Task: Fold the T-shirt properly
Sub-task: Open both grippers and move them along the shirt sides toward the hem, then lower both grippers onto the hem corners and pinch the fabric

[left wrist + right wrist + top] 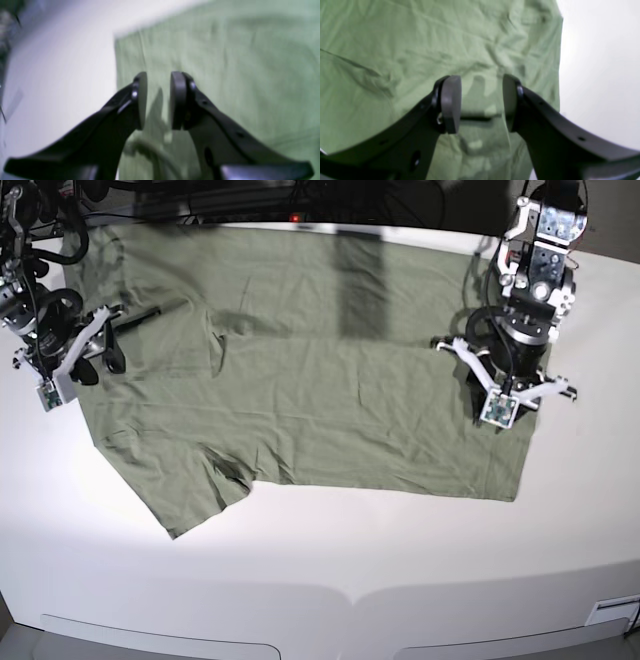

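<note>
The olive-green T-shirt (pixel 320 380) lies spread flat on the white table, sleeves at the left and hem at the right in the base view. My left gripper (pixel 158 82) hangs part open well above the cloth near the hem's corner (pixel 120 37), with nothing between its fingers; in the base view this gripper (pixel 500 375) is at the shirt's right end. My right gripper (pixel 480 85) is part open too, over wrinkled fabric (pixel 395 50) close to the shirt's side edge, and holds nothing. In the base view it (pixel 100 363) sits at the shirt's left end, between the two sleeves.
The white table (pixel 350 560) extends in front of the shirt to a curved front edge. Dark equipment and cables (pixel 250 195) line the back edge. Bare table shows beside the shirt in both wrist views (pixel 62 75) (pixel 600 75).
</note>
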Robot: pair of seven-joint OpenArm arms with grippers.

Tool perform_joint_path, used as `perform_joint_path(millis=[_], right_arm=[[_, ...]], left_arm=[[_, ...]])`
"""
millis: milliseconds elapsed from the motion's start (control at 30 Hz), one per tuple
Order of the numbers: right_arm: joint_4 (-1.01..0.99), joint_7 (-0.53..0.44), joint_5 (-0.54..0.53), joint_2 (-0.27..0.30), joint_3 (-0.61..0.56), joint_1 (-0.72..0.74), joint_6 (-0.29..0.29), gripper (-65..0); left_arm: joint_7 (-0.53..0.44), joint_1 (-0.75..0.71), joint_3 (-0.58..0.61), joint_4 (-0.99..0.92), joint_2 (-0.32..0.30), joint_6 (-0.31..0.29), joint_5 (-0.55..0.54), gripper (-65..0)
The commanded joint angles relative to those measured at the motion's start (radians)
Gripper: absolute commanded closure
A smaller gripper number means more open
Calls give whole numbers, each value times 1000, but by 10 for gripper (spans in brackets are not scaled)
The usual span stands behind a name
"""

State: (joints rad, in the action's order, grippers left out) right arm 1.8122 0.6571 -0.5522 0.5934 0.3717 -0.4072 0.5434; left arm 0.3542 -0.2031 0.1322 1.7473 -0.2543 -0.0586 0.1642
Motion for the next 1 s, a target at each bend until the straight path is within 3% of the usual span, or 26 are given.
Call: perform_joint_path(millis=[0,300,533,633,733,800,867,967], right_arm=[[15,-19,-2,3,10,16,0,-269],[14,-16,-2,-143,10,108,0,-269],[14,24,-1,-189,10,111,1,-270],[14,60,-2,-189,10,111,2,-270],[14,67,-1,-189,10,111,2,-276],[14,67,-2,-190,10,111,2,-327],[14,69,-2,-189,10,111,2,-361],[14,69,-2,-189,10,111,2,-361]], left_arm=[[-13,23,-2,18,-6,6,4,-159],[42,60,-2,18,-6,7,5,-159],[56,60,-2,18,-6,6,56,-167],[96,60,-2,18,-6,6,56,-239],[101,57,-3,18,-6,7,56,-362],[101,57,-2,18,-6,7,56,-444],[101,57,-2,18,-6,7,56,-453],[100,57,-2,18,-6,7,55,-452]])
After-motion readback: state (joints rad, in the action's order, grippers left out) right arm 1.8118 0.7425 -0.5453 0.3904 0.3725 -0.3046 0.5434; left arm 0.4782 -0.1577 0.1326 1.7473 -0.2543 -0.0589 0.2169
